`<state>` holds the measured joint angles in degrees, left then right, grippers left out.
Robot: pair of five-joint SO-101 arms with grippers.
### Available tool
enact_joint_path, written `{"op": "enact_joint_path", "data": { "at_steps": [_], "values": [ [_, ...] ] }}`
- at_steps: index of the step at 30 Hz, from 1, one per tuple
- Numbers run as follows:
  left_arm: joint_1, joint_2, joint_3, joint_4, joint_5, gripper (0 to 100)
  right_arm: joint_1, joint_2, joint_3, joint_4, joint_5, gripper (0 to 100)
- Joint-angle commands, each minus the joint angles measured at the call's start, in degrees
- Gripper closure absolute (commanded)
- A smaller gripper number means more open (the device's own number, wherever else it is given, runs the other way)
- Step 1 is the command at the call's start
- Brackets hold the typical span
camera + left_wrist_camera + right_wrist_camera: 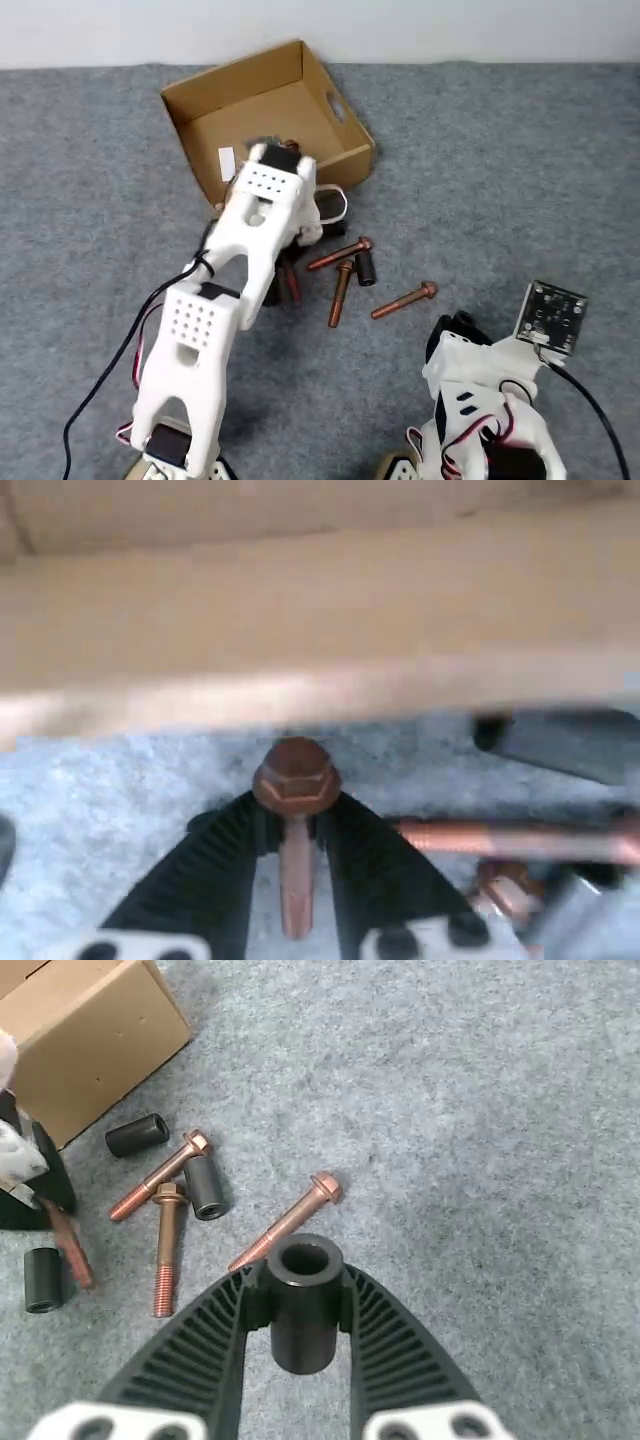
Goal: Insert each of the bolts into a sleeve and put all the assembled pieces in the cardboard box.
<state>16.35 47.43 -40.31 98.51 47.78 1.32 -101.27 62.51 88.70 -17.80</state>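
My left gripper (pixel 296 815) is shut on a copper bolt (pixel 296 780) just below its hex head, shank pointing back toward the wrist. It sits low over the carpet, right in front of the cardboard box (pixel 320 610) wall. From above, that bolt (pixel 291 283) pokes out under the left arm beside the open box (pixel 270 110). My right gripper (pixel 303 1290) is shut on a black sleeve (pixel 303 1335), bore facing forward, held above the carpet. Three loose bolts (pixel 158 1175) (pixel 167 1248) (pixel 285 1222) and three loose sleeves (pixel 137 1134) (pixel 204 1187) (pixel 43 1280) lie between the arms.
A small circuit board (pixel 551 316) on a cable sits at the right arm's side. The loose bolts (pixel 341 292) and a sleeve (pixel 365 267) crowd the carpet below the box's near corner. Open grey carpet stretches to the right.
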Motion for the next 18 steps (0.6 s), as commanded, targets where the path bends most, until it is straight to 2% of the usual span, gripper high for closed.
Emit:
{"op": "enact_joint_path", "data": {
  "at_steps": [1, 6, 10, 18],
  "values": [
    [1.8, -14.6, 1.7, 2.0, -3.4, 100, 0.5, -0.7, -0.2, -1.5, 0.4, 99.1],
    [3.2, -30.0, 12.0, 1.9, -6.7, 100, -0.4, -0.7, -0.2, -1.5, 0.6, 99.1],
    [3.5, -43.1, 21.0, 1.7, -9.5, 100, -6.7, -0.7, -0.2, -1.5, 0.5, 99.1],
    [3.3, -70.4, 43.5, -7.6, -17.0, 100, -10.4, -0.7, -0.4, -1.5, 1.2, 99.1]
  ]
}}
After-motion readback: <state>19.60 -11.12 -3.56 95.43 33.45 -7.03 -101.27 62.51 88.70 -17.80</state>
